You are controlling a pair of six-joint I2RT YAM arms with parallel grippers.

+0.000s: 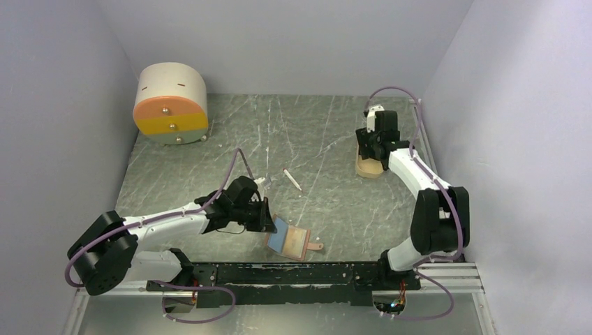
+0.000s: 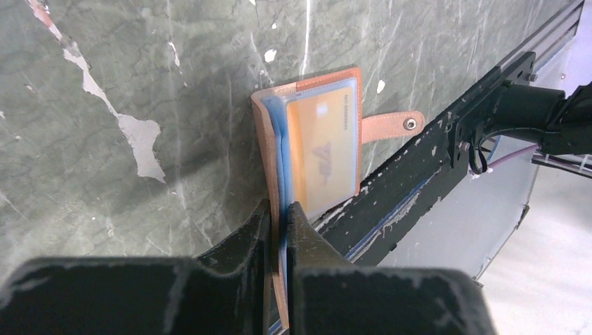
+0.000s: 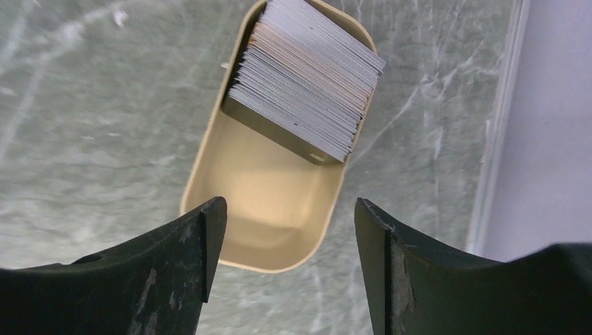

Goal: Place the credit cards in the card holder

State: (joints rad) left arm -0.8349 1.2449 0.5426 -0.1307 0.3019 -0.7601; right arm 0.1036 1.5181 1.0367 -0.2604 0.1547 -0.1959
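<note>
Left wrist view, Inspector: what is held?

Inspector: The left fingers (image 2: 241, 241) are clamped on the near edge of the tan leather card holder with clear plastic sleeves (image 2: 269, 139). It sits at the near edge of the bench (image 2: 105, 84), beside the black rail (image 2: 419, 174). One orange card (image 2: 324, 150) already sits in a sleeve. The leather looks soft and the sleeves floppy. In my judgement the edge pinch steadies it, but the open leaf will sag.

Supervisor: Its heading?

Inspector: Top external view: the long axis runs roughly left to right, with the snap strap (image 1: 315, 246) pointing right.

Supervisor: And the supply?

Inspector: The stack of thin white-edged plastic credit cards (image 3: 307, 77) stands on edge in the far end of the beige oblong tray (image 3: 265, 188), at the far right of the bench. Right fingers (image 3: 188, 244) hang spread above it, gripping nothing. I judge the cards light, stiff, slick and tightly packed. I would take one by its exposed upper edge, faces between the fingers.
</note>
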